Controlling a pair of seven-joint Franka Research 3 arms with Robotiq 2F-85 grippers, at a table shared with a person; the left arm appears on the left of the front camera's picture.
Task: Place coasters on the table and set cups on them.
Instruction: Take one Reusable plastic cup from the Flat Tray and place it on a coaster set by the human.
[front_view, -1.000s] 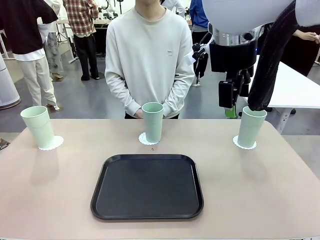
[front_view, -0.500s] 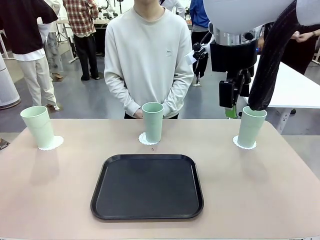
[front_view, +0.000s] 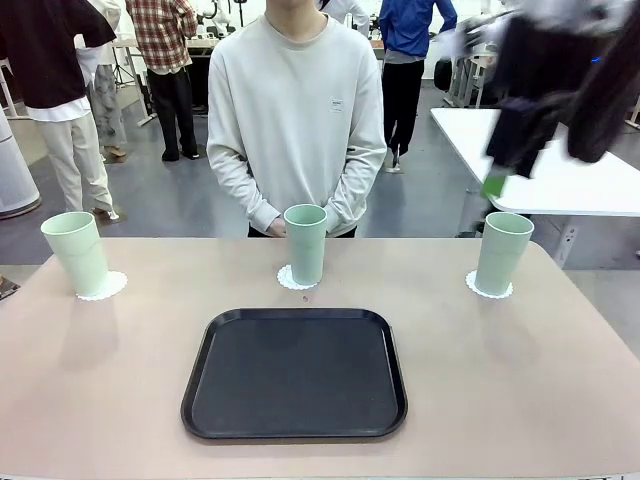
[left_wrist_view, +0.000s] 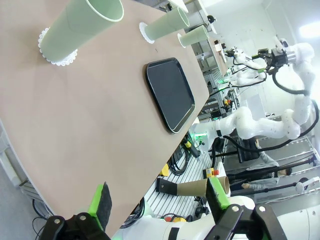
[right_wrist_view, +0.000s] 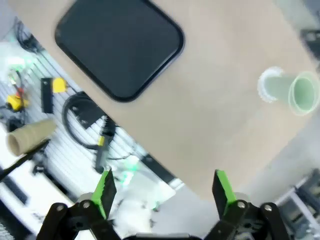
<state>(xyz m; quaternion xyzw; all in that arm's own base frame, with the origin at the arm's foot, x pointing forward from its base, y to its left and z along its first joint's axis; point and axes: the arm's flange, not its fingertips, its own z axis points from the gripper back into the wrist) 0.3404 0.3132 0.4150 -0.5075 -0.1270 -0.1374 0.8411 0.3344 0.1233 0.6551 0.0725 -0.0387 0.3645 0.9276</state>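
Note:
Three mint-green cups stand upright on the tan table, each on a white lacy coaster: the left cup on its coaster, the middle cup on another, the right cup on a third. My right arm is a blur high above the right cup. In the right wrist view my right gripper is open and holds nothing, looking down on one cup. My left gripper is open too, off the table's edge, far from the nearest cup.
A black tray lies in the middle of the table, nearer the robot's side. A person stands at the far edge behind the middle cup, hands together. A white table stands at the back right.
My right arm has swung up and to the right, away from the right cup, and is motion-blurred. The cups, coasters and tray have not moved.

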